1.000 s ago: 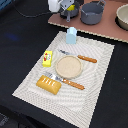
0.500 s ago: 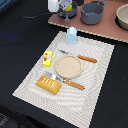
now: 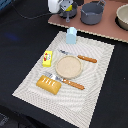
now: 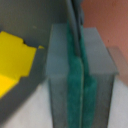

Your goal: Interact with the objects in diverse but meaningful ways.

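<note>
The striped placemat [image 3: 95, 75] carries a round plate [image 3: 68, 67] at its centre. The bread loaf [image 3: 49, 84] lies at the mat's near edge, the milk carton [image 3: 72, 35] at its far edge, and the yellow box [image 3: 47, 58] toward the exterior view's left. The gripper [image 3: 59, 6] is cut off by the frame's top edge, but it is closed. The wrist view is blurred: it shows grey and green surfaces and a yellow shape [image 4: 12, 57], unidentifiable. Layout is unchanged from earlier frames.
</note>
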You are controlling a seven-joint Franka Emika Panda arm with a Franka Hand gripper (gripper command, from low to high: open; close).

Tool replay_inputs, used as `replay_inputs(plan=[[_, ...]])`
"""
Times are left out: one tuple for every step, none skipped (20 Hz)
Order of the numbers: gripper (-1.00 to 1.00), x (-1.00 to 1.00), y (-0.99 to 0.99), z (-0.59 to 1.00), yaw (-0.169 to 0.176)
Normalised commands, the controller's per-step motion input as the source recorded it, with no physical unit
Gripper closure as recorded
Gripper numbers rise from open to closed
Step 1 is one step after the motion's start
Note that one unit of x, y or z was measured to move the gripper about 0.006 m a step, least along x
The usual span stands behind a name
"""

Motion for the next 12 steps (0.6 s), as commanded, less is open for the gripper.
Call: replay_inputs(plan=[[-1.0,0.0,0.2,0.27,0.0],[-1.0,0.01,0.2,0.31,0.0],[-1.0,0.01,0.2,0.37,0.0],[-1.0,0.01,0.19,0.42,-0.007],[-1.0,0.0,0.16,0.5,-0.013],[-1.0,0.0,0.15,0.58,-0.023],[-1.0,0.0,0.18,0.73,-0.02],[-1.0,0.0,0.22,0.79,-0.009],[-1.0,0.0,0.2,0.8,-0.012],[-1.0,0.0,0.18,0.83,-0.02],[-1.0,0.0,0.15,0.86,-0.03],[-1.0,0.0,0.15,0.86,-0.036]])
